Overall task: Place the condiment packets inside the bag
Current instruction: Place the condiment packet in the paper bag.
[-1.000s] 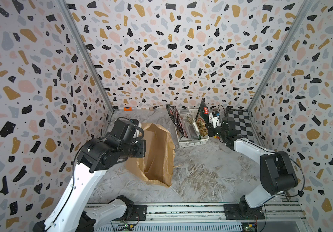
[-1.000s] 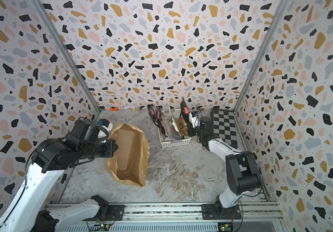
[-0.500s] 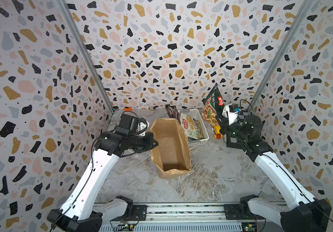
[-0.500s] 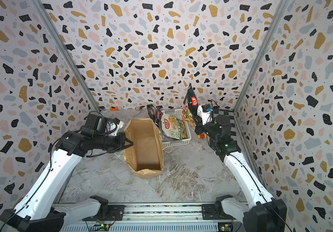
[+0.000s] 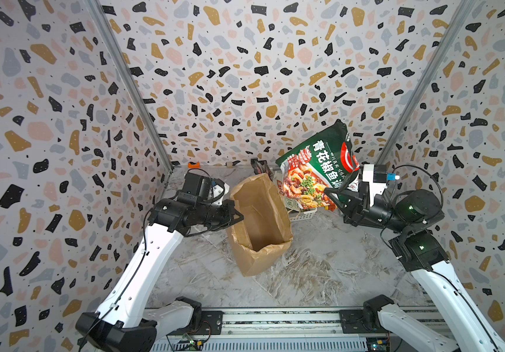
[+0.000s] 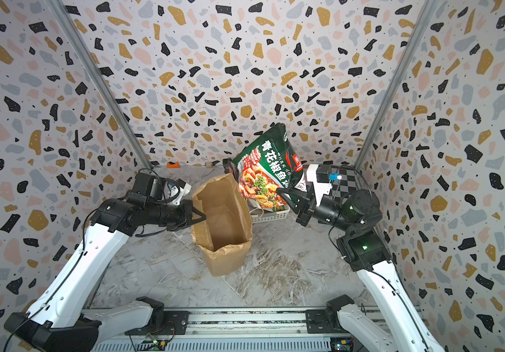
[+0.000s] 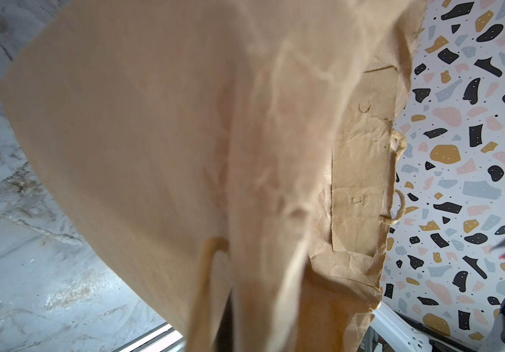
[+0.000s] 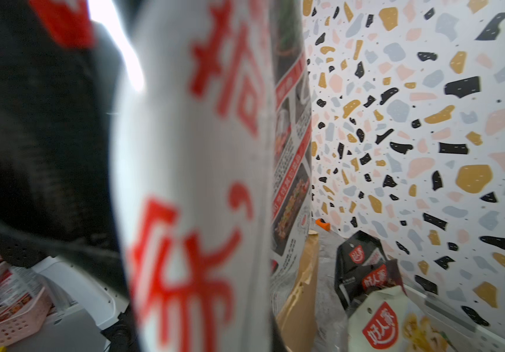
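Note:
The brown paper bag [image 5: 260,225] [image 6: 223,219] stands open mid-table. My left gripper [image 5: 234,213] [image 6: 198,215] is shut on its left rim. In the left wrist view, bag paper [image 7: 184,137] fills the frame and hides the fingers. My right gripper [image 5: 333,192] [image 6: 284,190] is shut on the lower corner of a green condiment packet [image 5: 318,173] [image 6: 266,170], held up above the bag's far right rim. The packet's white back [image 8: 199,183] blurs the right wrist view. A black-red packet [image 8: 361,262] [image 5: 259,166] and a cream packet [image 8: 391,323] lie behind the bag.
A white perforated basket [image 5: 303,213] [image 6: 271,215] sits right behind the bag, under the held packet. A checkered mat [image 6: 345,186] lies at the back right. A small orange piece [image 5: 193,165] rests by the back wall. Patterned walls close in three sides.
My left gripper has pulled the bag upright and toward the middle. My right gripper has lifted the green packet out of the basket, up and toward the bag.

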Motion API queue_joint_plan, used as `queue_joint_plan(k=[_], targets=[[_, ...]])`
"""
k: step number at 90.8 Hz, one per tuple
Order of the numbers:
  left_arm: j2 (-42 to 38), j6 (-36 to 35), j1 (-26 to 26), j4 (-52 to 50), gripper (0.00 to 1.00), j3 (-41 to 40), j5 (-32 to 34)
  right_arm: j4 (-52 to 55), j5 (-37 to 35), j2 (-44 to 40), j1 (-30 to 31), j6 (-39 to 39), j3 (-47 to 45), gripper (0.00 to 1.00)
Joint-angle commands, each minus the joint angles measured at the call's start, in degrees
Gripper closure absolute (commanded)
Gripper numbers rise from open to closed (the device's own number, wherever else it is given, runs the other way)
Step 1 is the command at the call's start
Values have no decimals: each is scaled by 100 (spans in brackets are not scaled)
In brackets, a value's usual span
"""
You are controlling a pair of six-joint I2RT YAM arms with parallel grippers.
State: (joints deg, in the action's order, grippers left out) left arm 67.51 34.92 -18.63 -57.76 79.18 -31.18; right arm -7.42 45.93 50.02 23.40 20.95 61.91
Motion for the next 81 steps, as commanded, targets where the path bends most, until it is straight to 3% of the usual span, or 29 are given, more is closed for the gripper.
queue_joint_plan(k=[1, 31, 65, 72, 81], targets=[[-119, -122, 26, 268, 100, -158, -100, -598, -45, 148, 450, 478, 145, 100], [-171, -232, 26, 470, 100, -298, -255, 0, -629, 462, 1662, -80, -381, 100], [-329, -950, 26, 337, 100, -307, -200, 613, -742, 551, 1842, -812, -250, 100], [-370, -1094, 26, 278, 100, -248, -120, 914, -503, 569, 1844, -1306, -132, 100], [-456, -1277, 26, 235, 100, -168, 59, 2074, -76, 615, 1852, -2337, 87, 100]])
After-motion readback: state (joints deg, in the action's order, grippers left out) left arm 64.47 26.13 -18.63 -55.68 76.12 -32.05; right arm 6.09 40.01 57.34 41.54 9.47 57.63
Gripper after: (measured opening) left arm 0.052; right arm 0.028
